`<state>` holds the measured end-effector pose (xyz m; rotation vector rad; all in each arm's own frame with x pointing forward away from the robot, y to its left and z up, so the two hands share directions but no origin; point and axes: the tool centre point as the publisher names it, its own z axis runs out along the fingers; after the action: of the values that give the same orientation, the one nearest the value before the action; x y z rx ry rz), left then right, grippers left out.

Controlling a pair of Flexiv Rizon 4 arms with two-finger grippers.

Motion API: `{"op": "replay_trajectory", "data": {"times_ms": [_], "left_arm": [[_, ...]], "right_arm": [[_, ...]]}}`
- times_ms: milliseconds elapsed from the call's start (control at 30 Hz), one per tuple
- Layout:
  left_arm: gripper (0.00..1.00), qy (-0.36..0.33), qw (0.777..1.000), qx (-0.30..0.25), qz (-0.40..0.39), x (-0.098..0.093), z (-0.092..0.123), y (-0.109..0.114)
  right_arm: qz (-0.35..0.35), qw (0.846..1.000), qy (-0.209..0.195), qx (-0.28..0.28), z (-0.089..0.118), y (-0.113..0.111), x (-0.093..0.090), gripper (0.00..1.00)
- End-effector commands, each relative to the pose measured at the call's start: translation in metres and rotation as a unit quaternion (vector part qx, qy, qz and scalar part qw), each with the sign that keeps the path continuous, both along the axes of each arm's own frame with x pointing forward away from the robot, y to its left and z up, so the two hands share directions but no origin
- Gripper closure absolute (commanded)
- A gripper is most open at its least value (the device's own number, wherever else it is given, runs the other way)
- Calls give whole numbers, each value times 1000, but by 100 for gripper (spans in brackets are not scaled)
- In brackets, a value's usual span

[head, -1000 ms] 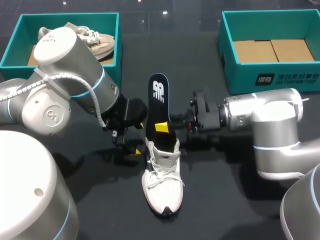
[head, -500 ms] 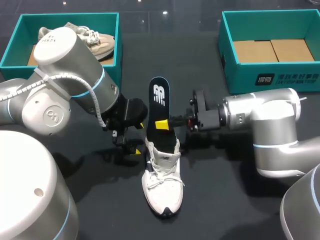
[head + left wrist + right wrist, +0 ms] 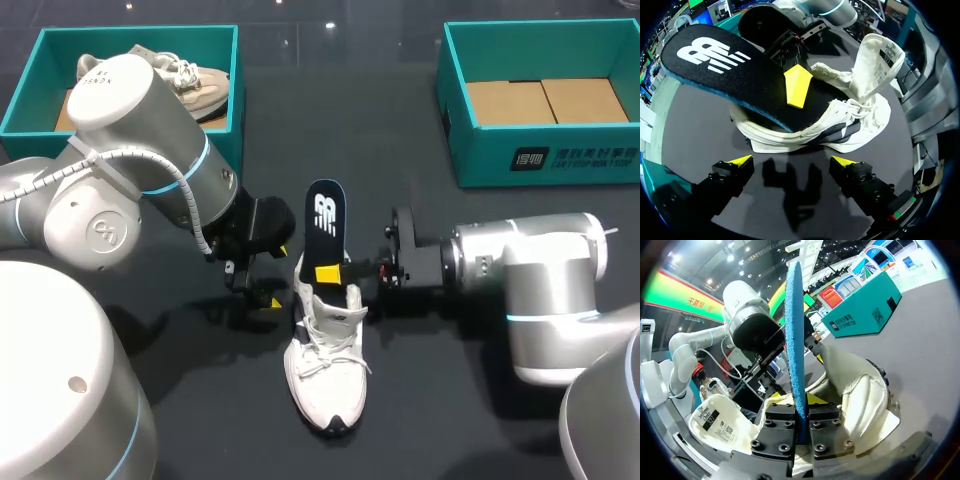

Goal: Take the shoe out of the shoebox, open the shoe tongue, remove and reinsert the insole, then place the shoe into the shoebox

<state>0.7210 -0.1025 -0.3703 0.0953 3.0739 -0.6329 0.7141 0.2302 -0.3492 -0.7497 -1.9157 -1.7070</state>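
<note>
Right up close, our right gripper point(image 3: 801, 426) has its two fingers clamped on the insole point(image 3: 795, 350), one pad on each face. The insole stands on edge between them, and its blue foam rim runs up and away from the fingers.

From above, a yellow fingertip point(image 3: 327, 273) is pressed flat on the insole point(image 3: 326, 215) just over the collar of the white shoe point(image 3: 325, 365). The insole's lower end is tucked into the shoe's opening. Its heel end, with the white logo, sticks out past the fingers, clear of the shoe.

The shoe rests on its sole on the dark table point(image 3: 430, 400), right beneath the right fingers. The tongue point(image 3: 715, 422) is folded out beside them, label showing.

Now our left gripper point(image 3: 791, 162): fingers wide apart, with nothing between them but the bare table. Just ahead of its tips, not touching, lies the shoe point(image 3: 840, 127), its tongue point(image 3: 877, 57) standing up. The insole point(image 3: 725, 67) slants out above the shoe, with the right arm's yellow tip on its top face. In the overhead view the left gripper point(image 3: 278, 277) sits just beside the shoe's heel, opposite the right fingers.

Farther out, well beyond both grippers, is a teal shoebox point(image 3: 215, 45) holding a second shoe point(image 3: 195, 80). The other teal shoebox point(image 3: 545, 160) shows only cardboard inside.
</note>
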Motion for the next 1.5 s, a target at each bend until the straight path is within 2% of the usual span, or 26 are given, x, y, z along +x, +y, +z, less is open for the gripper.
{"op": "replay_trajectory", "data": {"times_ms": [33,167,233,333,567,833,900,933,1000,1167,1500], "left_arm": [[0,0,1000,0,0,0,-1,0],[0,0,1000,0,0,0,-1,0],[0,0,1000,0,0,0,-1,0],[0,0,1000,0,0,0,-1,0],[0,0,1000,0,0,0,-1,0],[0,0,1000,0,0,0,-1,0],[0,0,1000,0,0,0,-1,0],[0,0,1000,0,0,0,-1,0],[0,0,1000,0,0,0,-1,0],[0,0,1000,0,0,0,-1,0],[0,0,1000,0,0,0,-1,0]], "right_arm": [[-14,1000,0,-5,-4,2,-12,100],[-14,1000,-9,-6,2,5,-12,100],[-10,1000,-17,-8,8,7,-9,75],[-6,999,-32,-13,17,8,-5,64],[4,998,-51,-26,30,12,5,66],[9,998,-52,-26,36,12,20,73],[11,998,-48,-26,35,12,24,88],[13,999,-44,-24,34,11,26,100],[17,999,-35,-18,29,10,27,100],[21,1000,-7,-3,13,7,21,100],[11,1000,25,5,-5,6,-12,100]]}}
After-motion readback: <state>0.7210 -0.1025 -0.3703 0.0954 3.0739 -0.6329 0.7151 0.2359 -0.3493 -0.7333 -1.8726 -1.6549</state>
